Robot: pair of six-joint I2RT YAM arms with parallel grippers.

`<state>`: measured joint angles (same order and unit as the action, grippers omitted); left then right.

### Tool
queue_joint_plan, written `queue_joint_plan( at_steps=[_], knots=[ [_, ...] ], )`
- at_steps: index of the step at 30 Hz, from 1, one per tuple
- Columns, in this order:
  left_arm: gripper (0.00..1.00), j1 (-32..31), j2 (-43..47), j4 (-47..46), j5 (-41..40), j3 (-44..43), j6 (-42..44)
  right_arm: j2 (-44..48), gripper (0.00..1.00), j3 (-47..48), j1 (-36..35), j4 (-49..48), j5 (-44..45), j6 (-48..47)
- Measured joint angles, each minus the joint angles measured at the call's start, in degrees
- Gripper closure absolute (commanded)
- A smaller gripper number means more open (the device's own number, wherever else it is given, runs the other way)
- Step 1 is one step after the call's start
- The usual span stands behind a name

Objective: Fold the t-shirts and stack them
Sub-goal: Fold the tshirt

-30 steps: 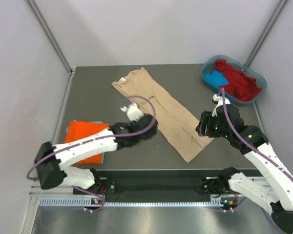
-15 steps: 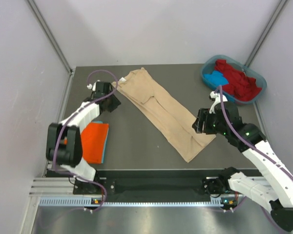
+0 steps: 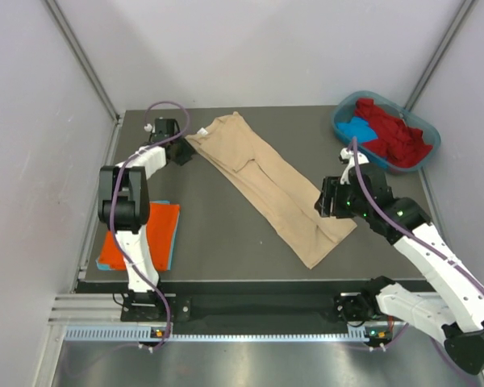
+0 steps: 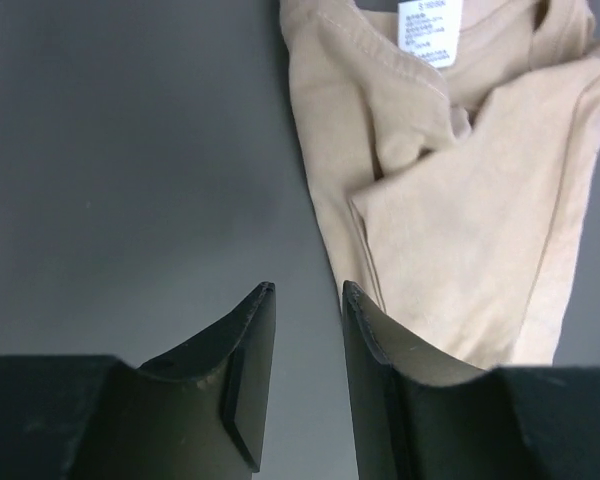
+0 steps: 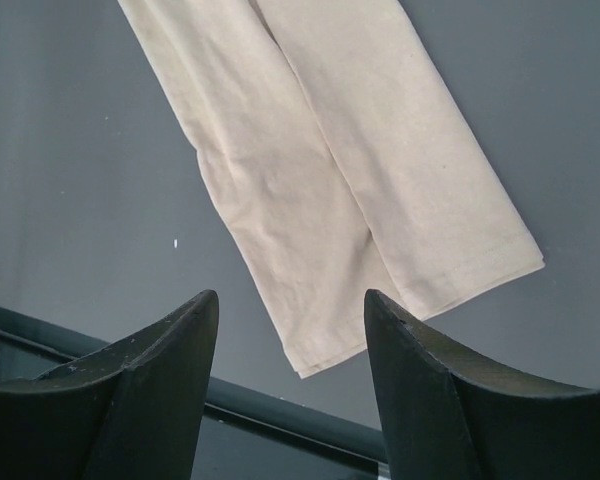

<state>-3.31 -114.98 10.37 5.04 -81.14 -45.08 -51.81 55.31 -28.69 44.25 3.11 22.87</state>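
A beige-tan t-shirt (image 3: 266,181), folded into a long strip, lies slantwise across the table, collar end at the back left. Its white neck label (image 4: 427,30) shows in the left wrist view. My left gripper (image 3: 184,155) sits at the collar end's left edge, open with a narrow gap (image 4: 308,290) over bare table, nothing between the fingers. My right gripper (image 3: 326,201) hovers by the strip's hem end (image 5: 380,200), jaws wide open (image 5: 290,297) and empty. A folded orange t-shirt (image 3: 137,234) lies at the front left on a blue one (image 3: 174,242).
A teal-blue oval tub (image 3: 423,157) at the back right holds crumpled red (image 3: 391,129) and blue (image 3: 356,129) shirts. The table's front edge rail (image 5: 280,405) runs just below the hem end. Grey walls close in the left and right sides.
My left arm swung from the table's middle to the back left, beside the beige shirt's collar end, still partly covering the orange shirt. The right gripper edged slightly left toward the hem end.
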Motion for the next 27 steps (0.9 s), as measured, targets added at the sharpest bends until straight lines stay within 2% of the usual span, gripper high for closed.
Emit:
queue_joint_plan(
  at_steps=[10, 18, 21, 22, 24, 27],
  knots=[
    [0.61, 0.22, -9.84, -3.17, -0.63, -7.13, -2.01, -2.8, 0.39, 2.19, 0.76, -0.7, 0.22, -1.31],
    [0.61, 0.39, -11.3, -6.49, -2.43, -7.98, -4.22, -4.11, 0.39, 2.16, 1.2, -1.9, 0.02, -1.77],
    [0.73, 0.48, -11.76, -7.32, -3.3, -8.0, -4.85, -5.07, 0.4, 2.14, 1.36, -2.47, -0.02, -1.79],
    [0.88, 0.55, -12.02, -7.69, -3.56, -8.07, -5.09, -5.44, 0.39, 2.12, 1.4, -2.71, 0.0, -1.79],
    [1.0, 0.66, -12.61, -7.65, -4.5, -8.48, -5.49, -6.08, 0.4, 2.03, 1.49, -2.97, -0.04, -1.79],
    [1.0, 1.05, -14.03, -7.76, -4.87, -10.4, -6.05, -6.54, 0.42, 0.9, 1.49, -3.56, -0.33, -1.81]
  ],
)
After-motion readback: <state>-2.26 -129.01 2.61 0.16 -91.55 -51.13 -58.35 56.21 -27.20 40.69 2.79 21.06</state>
